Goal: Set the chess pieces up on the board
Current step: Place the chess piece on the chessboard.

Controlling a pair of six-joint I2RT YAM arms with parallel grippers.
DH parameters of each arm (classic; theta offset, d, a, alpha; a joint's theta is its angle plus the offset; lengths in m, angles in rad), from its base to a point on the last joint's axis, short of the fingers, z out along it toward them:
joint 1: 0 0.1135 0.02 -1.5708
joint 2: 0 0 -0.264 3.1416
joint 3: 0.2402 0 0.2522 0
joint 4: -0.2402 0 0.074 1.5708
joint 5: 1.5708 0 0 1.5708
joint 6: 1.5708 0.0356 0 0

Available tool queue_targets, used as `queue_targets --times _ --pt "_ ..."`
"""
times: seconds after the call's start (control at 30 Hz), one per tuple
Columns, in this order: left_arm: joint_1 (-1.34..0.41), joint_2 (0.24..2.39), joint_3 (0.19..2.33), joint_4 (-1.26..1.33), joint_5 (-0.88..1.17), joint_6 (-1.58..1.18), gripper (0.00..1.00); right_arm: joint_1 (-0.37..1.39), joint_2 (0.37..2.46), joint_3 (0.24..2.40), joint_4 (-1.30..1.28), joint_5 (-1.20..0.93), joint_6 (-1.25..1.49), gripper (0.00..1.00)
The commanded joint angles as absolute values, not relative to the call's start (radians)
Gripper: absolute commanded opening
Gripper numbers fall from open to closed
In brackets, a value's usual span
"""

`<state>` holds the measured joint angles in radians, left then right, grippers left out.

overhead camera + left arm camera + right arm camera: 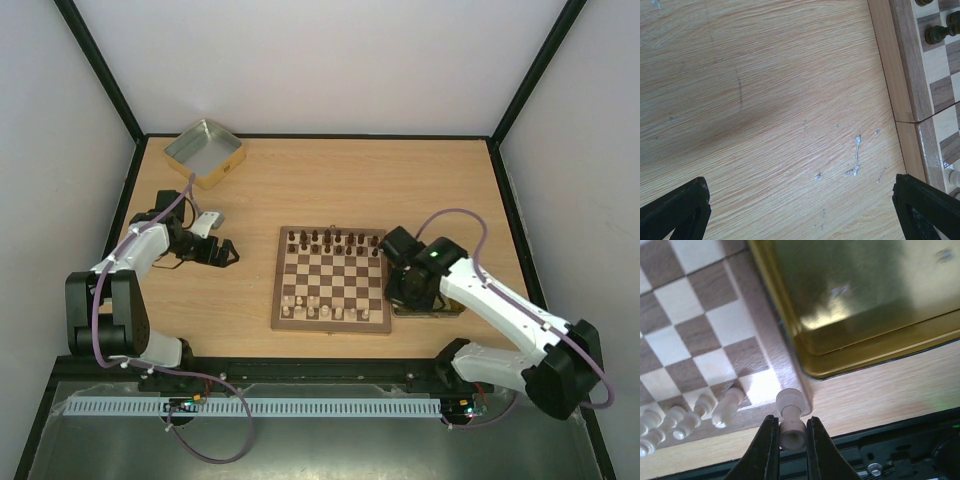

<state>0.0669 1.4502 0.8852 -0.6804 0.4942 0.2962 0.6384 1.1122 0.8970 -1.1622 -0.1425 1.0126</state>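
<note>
1. Top external view. The board (330, 327) lies mid-bench, between your two arms. Dark chess pieces (330, 238) line its far edge, and pale chess pieces (322, 306) stand along its near rows with gaps among them. The left gripper (228, 255) is left of the board and well apart from it, over the bench (300, 180), with its jaws spread. The right arm (500, 305) bends over the board's near right corner. It hides its own jaws and part of a gold tin (440, 312) just beside the board. A tin tray (203, 153) sits at the far left corner of the bench.

2. Left wrist view. Your left jaws stand wide apart and grip nothing, with one dark finger (677, 210) at each lower corner. Bare wood grain with a few pale scuffs lies between them. The board's frame runs down the right edge, with dark chess pieces at upper right and a pale one at lower right.

3. Right wrist view. The right gripper (790, 432) has its jaws closed tight on a single pale piece (790, 401). One end is clamped and the disc-shaped end points at the near right corner of the board's frame. You cannot tell whether it touches. More pale chess pieces line the near row to its left. The gold tin lies against the frame, filling the upper right.
</note>
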Motion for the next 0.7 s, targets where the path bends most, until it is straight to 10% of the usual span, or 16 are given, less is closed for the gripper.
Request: queue_targets --times 0.0,0.67 --pt "0.072 1.454 0.91 -0.703 0.506 0.305 0.99 0.755 1.184 0.922 -1.102 -0.149 1.133 0.04" --pt "0.074 1.451 0.908 -0.7 0.502 0.301 0.99 0.801 1.321 0.842 -0.986 -0.179 1.091 0.05"
